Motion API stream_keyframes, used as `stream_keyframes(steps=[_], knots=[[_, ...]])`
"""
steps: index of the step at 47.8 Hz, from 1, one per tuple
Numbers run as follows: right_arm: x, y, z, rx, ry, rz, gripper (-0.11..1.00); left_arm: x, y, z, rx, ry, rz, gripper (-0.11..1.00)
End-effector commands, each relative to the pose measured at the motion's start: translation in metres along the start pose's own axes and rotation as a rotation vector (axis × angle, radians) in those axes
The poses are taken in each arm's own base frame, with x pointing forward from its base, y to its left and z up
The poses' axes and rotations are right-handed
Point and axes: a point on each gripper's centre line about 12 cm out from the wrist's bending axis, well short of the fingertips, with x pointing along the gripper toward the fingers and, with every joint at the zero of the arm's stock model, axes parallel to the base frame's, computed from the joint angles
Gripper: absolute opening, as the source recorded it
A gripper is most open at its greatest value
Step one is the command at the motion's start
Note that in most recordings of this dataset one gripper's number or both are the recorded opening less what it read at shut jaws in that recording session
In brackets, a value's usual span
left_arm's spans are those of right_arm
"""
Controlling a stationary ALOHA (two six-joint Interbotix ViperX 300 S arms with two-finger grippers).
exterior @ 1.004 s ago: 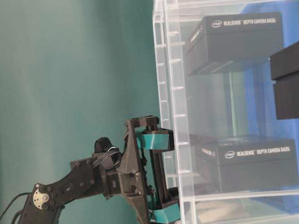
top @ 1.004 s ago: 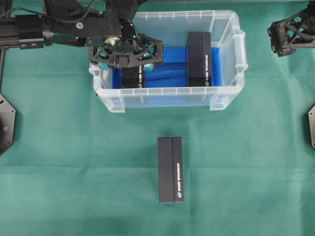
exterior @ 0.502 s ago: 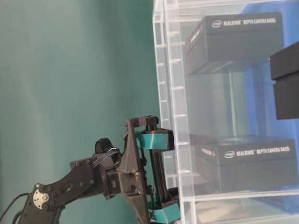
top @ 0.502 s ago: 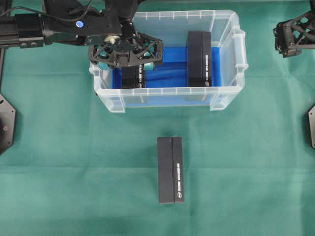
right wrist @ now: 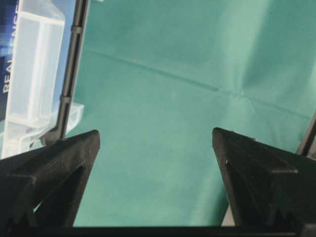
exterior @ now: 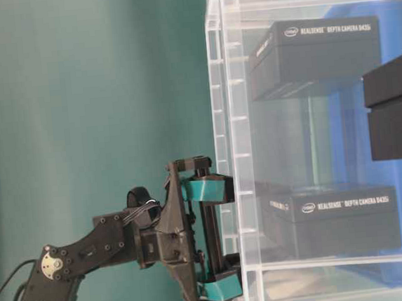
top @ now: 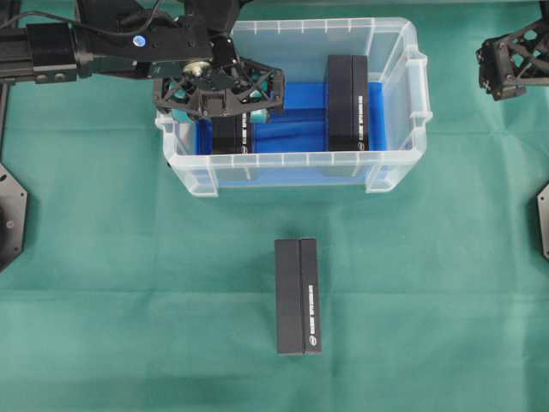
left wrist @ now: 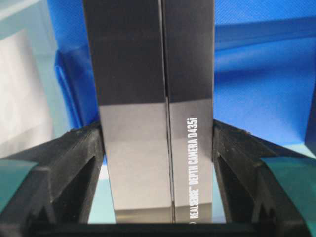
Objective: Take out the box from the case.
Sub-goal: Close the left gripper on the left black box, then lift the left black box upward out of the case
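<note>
On my left wrist view, the left gripper [left wrist: 158,173] has its jaws closed on the two long sides of a black RealSense D435i camera box [left wrist: 155,113], both pads pressed flat against it. This gripped box stands at the left end of the case [top: 403,163], over the blue lining [top: 300,129], with the left gripper reaching down into the case from above the left rim. The table-level view shows the teal-tipped fingers [exterior: 206,189] straddling that box's end, just inside the clear wall.

A second black box [top: 346,101] lies in the right half of the case, apart from the gripped one. A third black box [top: 298,296] lies outside, on the green cloth of the table [top: 129,300], in front of the case and well apart from it.

The right gripper [right wrist: 155,168] hangs with its jaws wide open and holding nothing, above bare green cloth beside the right end of the case.
</note>
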Motion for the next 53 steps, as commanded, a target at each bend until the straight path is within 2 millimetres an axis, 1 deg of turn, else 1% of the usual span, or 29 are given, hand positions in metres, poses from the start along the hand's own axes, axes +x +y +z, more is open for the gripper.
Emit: stream_keyframes(steps=[1, 10, 16, 24, 33, 34, 42, 51, 53], knots=[[-0.006, 0.002, 0.002, 0.002, -0.013, 0.023, 0.93, -0.031, -0.009, 0.003, 0.004, -0.020, -0.066, 0.64], [-0.006, 0.003, 0.002, -0.001, -0.017, 0.030, 0.93, -0.047, -0.016, 0.004, 0.007, -0.023, -0.074, 0.64], [-0.006, 0.004, 0.002, -0.003, -0.019, 0.034, 0.93, -0.062, -0.019, 0.005, 0.007, -0.025, -0.077, 0.64], [-0.006, 0.004, 0.002, -0.009, -0.023, 0.041, 0.93, -0.097, -0.020, 0.010, -0.004, -0.039, -0.107, 0.64], [-0.006, 0.006, 0.003, -0.010, -0.030, 0.052, 0.93, -0.138, -0.013, 0.013, -0.018, -0.052, -0.123, 0.64], [-0.006, 0.006, 0.003, -0.010, -0.031, 0.055, 0.93, -0.146, -0.012, 0.014, -0.020, -0.054, -0.129, 0.64], [-0.006, 0.008, 0.004, -0.012, -0.039, 0.068, 0.93, -0.179, -0.004, 0.014, -0.031, -0.056, -0.131, 0.64], [-0.005, 0.008, 0.004, -0.012, -0.038, 0.067, 0.93, -0.207, 0.001, 0.014, -0.036, -0.055, -0.119, 0.64], [-0.006, 0.008, 0.004, -0.012, -0.039, 0.068, 0.93, -0.210, 0.001, 0.013, -0.035, -0.056, -0.114, 0.64]])
